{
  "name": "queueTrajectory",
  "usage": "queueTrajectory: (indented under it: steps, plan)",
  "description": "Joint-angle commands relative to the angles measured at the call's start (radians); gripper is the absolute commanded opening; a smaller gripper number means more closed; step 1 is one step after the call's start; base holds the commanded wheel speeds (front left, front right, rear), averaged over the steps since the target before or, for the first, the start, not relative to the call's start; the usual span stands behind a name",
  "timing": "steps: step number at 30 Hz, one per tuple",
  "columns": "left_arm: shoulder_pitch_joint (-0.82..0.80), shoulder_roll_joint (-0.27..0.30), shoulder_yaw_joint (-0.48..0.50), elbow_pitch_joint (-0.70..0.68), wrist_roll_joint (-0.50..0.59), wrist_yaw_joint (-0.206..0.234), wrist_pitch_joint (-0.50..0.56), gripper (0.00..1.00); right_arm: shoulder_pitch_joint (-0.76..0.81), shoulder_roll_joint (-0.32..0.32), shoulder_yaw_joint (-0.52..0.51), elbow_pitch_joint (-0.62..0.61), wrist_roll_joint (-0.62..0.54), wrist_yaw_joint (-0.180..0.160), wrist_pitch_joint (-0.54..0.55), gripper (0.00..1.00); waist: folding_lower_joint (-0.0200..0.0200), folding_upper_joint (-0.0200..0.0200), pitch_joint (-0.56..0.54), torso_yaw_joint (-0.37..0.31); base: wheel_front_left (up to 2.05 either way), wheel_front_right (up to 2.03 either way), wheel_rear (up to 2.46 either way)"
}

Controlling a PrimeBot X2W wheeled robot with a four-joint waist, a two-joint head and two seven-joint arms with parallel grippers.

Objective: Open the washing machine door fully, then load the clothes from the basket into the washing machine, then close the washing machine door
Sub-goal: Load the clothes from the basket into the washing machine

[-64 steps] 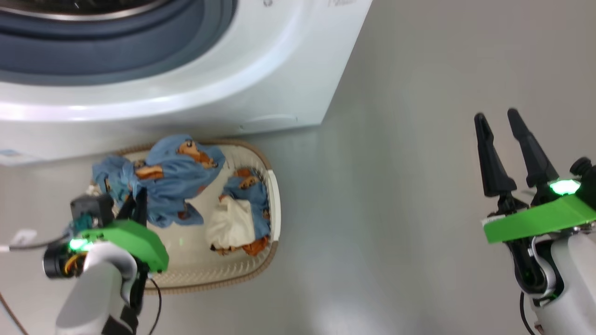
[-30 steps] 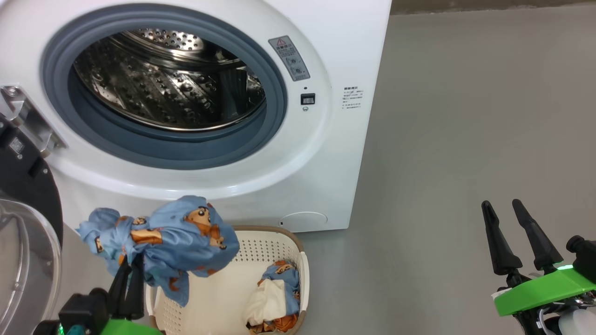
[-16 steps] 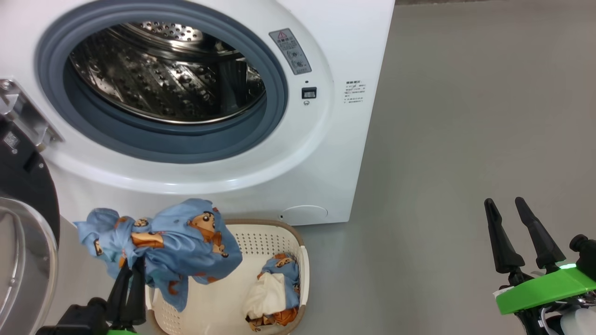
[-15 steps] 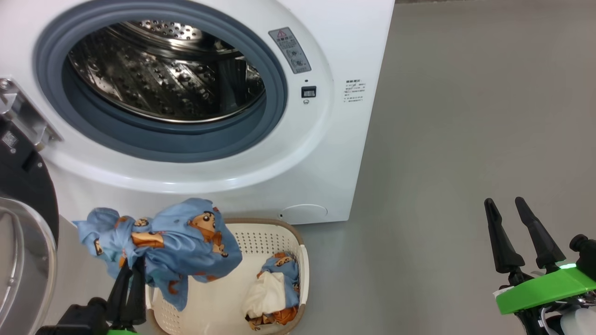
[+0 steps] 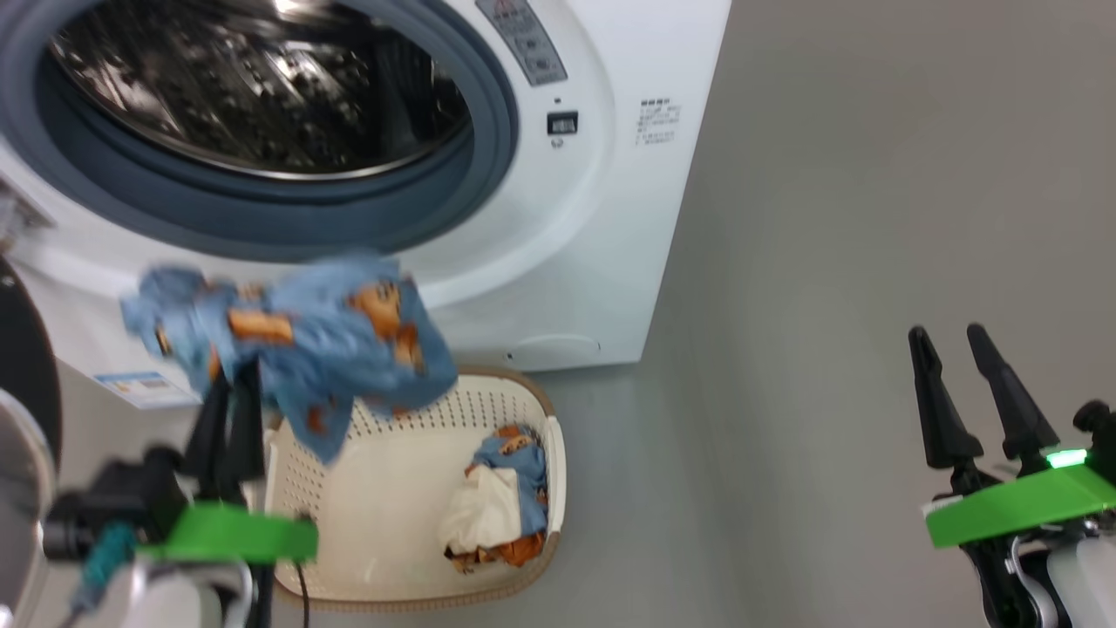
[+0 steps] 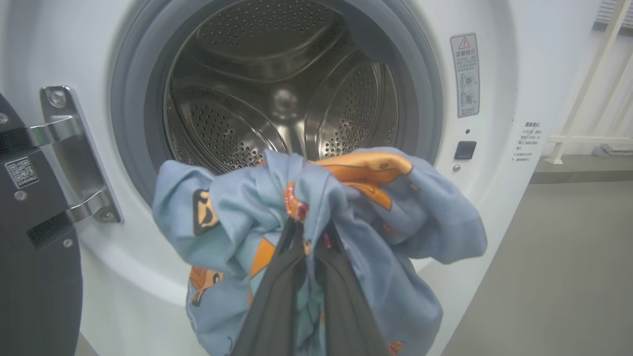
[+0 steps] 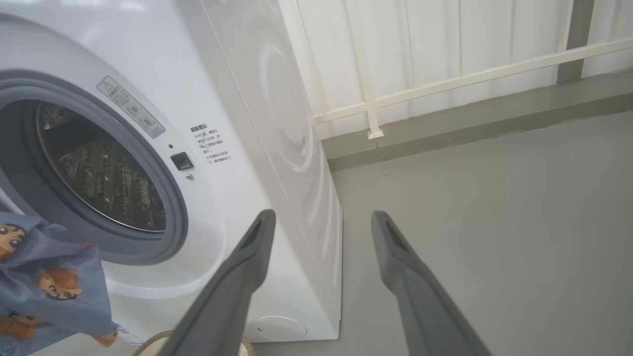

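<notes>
The washing machine [image 5: 567, 227] stands with its steel drum [image 6: 277, 99] exposed. The washing machine door [image 6: 34, 277] is swung out to the left, its black rim at the left edge [image 5: 22, 366]. My left gripper [image 6: 309, 232] is shut on a light-blue garment [image 5: 296, 349] from the clothes, held above the basket [image 5: 471, 410] and in front of the drum opening's lower rim; the bunched cloth [image 6: 395, 207] hides the fingertips. More clothes [image 5: 497, 497] lie in the basket's right end. My right gripper [image 5: 946, 336] is open and holds nothing, off to the right above the floor [image 7: 322, 217].
Grey floor [image 5: 828, 262] stretches to the right of the machine. A white railing [image 7: 445, 64] runs along the wall behind. The metal door hinge [image 6: 69, 158] sits left of the opening. A blue label sticker [image 5: 139, 384] is low on the machine's front.
The head camera has shifted. My left gripper has lifted the garment higher, from over the basket's left end up to the lower rim of the drum opening. The right gripper stays open in place.
</notes>
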Motion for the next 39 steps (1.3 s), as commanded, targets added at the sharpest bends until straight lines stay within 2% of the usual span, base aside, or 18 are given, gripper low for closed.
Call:
queueTrajectory:
  steps: [1,9,24,34,39]
  plan:
    - [-0.074,0.016,0.039,-0.013,-0.005,0.001,-0.011,0.0,-0.034,-0.011,0.012,-0.027,0.004,0.006,-0.008,1.0,-0.0001,0.0,0.05,-0.013,0.0,0.0,0.0]
    - [-0.3,0.045,0.057,0.068,-0.004,-0.005,-0.011,0.0,-0.111,0.002,0.026,-0.039,0.01,0.006,-0.008,1.0,-0.0001,0.0,0.163,-0.041,0.0,0.0,0.0]
    - [-0.708,0.138,0.093,0.404,0.008,-0.004,-0.011,0.0,-0.211,0.024,0.084,-0.044,0.021,0.006,-0.008,1.0,-0.0001,0.0,0.314,-0.089,0.0,0.0,0.0]
    - [-0.948,0.177,0.066,0.627,0.05,0.009,-0.011,0.0,-0.26,0.037,0.099,-0.061,0.029,0.006,-0.008,1.0,-0.0001,0.0,0.393,-0.117,0.0,0.0,0.0]
    - [-1.05,0.204,0.057,0.695,0.067,0.023,-0.011,0.0,-0.281,0.048,0.107,-0.066,0.03,0.006,-0.008,1.0,-0.0001,0.0,0.432,-0.14,0.0,0.0,0.0]
